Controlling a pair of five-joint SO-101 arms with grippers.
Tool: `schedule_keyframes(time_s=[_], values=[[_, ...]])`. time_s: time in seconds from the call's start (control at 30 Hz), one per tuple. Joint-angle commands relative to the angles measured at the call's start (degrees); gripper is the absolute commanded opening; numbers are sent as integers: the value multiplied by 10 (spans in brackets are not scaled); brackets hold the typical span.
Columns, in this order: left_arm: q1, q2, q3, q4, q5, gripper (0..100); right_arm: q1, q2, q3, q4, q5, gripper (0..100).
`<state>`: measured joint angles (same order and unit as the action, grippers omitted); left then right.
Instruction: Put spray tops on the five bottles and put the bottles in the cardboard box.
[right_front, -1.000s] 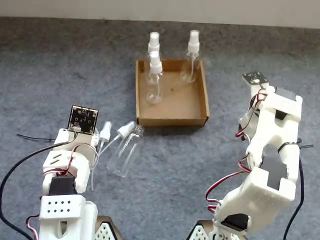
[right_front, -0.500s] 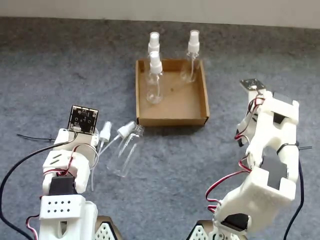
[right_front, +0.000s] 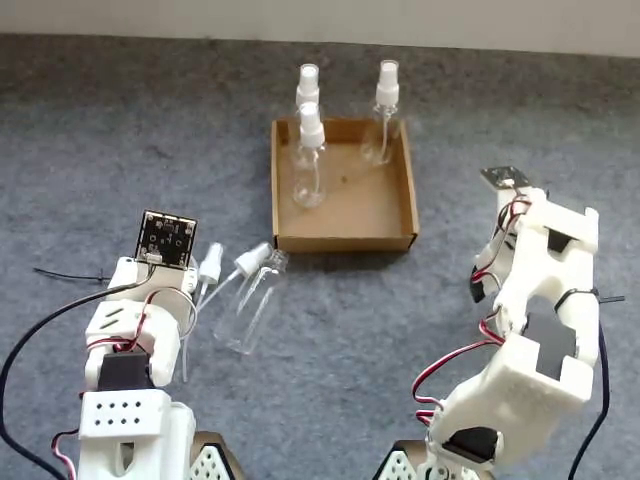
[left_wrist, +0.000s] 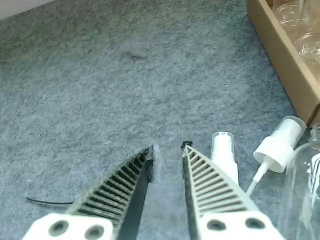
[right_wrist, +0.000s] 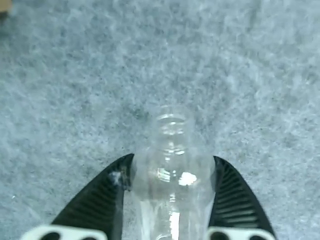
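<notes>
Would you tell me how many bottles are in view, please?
5. Three capped bottles stand at the cardboard box, one open bottle lies on the carpet by the left gripper, another bottle is in the right gripper.

The left arm is made of white printed shells with a black motor block between them. Its lowest block has a grid of small round holes. Thin red and black wires loop along it, and a thick black cable curves off on the side away from the cardboard box. At the end toward the box sits a square black circuit board. Its fingers are ribbed wedges, one white and one black, on white bases with round holes.

The right arm has angular white shells with cut-outs that show black motors, and twisted red, white and black wires. Its fingers are both black and ribbed.
</notes>
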<state>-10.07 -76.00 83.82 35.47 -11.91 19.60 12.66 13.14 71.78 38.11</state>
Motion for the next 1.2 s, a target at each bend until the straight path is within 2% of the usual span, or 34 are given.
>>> schedule_keyframes(time_s=[0.0, 0.13, 0.27, 0.37, 0.47, 0.57, 0.77, 0.9, 1.0, 1.17], values=[[4, -7, -2, -9, 4, 98, 7, -11, -8, 23, 3, 23], [-1, -7, -21, 3, 3, 98, -19, -51, -76, 87, -20, 4], [-19, -2, -106, 90, 2, 98, -56, -140, -105, 107, -103, 4], [-23, 9, -163, 142, 2, 100, -112, -224, -96, 108, -162, 4], [-24, 80, -232, 188, -8, 101, -172, -313, -28, 85, -211, 4], [-24, 206, -328, 254, -26, 102, -233, -406, 58, 46, -251, 4], [-21, 477, -537, 357, -26, 103, -317, -583, 265, -92, -295, 4], [-20, 609, -617, 374, -25, 122, -365, -697, 407, -182, -293, 4], [-15, 665, -640, 373, -25, 164, -379, -779, 487, -191, -292, 4], [16, 705, -645, 369, -23, 161, -404, -919, 582, -189, -287, 4]])
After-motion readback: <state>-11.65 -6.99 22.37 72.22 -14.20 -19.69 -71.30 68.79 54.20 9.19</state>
